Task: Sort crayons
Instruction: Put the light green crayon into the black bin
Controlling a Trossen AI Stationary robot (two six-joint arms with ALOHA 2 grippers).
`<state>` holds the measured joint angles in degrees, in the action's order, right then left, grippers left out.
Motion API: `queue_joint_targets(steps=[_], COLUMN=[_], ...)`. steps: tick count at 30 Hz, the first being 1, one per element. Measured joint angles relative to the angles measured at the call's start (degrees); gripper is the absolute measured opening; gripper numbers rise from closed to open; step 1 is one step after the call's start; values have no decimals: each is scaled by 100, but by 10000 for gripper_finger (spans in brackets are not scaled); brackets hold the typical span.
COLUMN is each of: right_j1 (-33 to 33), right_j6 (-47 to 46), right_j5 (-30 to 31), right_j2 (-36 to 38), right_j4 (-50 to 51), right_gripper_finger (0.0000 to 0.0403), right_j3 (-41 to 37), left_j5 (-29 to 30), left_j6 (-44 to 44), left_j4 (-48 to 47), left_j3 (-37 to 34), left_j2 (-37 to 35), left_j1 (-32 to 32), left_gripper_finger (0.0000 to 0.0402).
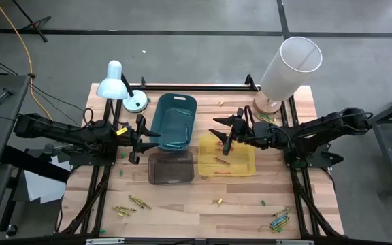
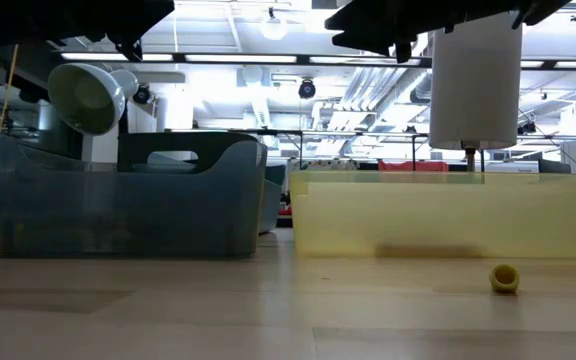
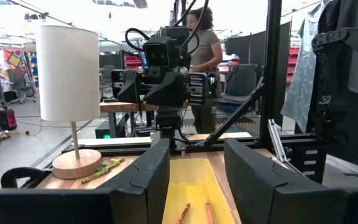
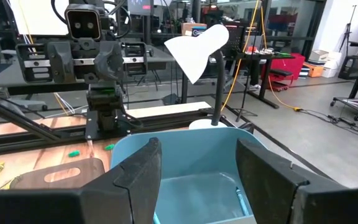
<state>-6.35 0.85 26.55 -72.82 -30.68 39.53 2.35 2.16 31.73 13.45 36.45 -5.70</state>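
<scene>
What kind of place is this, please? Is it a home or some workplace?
Probably a robotics lab or workshop, not a home. The wooden table sits in a metal frame with two robot arms, ceiling strip lights run overhead, and a person stands among desks and equipment behind.

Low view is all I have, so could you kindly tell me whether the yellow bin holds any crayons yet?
Observer: Yes, several reddish crayons lie in the yellow bin.
Operator: Thank you. Where are the grippers?
Observer: The right gripper hovers open over that bin's end nearest the teal bin; the left gripper, also open, hovers beside the teal bin.
Operator: Are any crayons unsorted?
Observer: Yes, clusters lie on the table, one near its front left corner and one near its front right corner.
</scene>
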Motion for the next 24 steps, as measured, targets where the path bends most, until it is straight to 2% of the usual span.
queue_joint_targets(steps=[8, 13, 16, 19, 21, 24], right_j1=[0, 0, 0, 0, 0, 0], right_j6=[1, 40, 49, 40, -42, -95], right_j5=[4, 22, 20, 20, 19, 17], right_j2=[0, 0, 0, 0, 0, 0], right_j4=[0, 0, -1, 0, 2, 4], right_gripper_finger=[199, 199, 199, 199, 199, 199], right_j3=[2, 2, 2, 4, 4, 4], left_j5=[-128, -1340, -1477, -1138, -661, 268], left_j6=[-157, -280, 55, 628, 895, 830], left_j4=[-29, 259, 275, 223, 46, -975], left_j3=[0, 322, 620, 839, 1046, 1568], left_j2=[2, 230, 517, 962, 1302, 1780], left_j1=[-6, -376, -1010, -1802, -2319, -3038], left_gripper_finger=[141, 141, 141, 141, 141, 141])
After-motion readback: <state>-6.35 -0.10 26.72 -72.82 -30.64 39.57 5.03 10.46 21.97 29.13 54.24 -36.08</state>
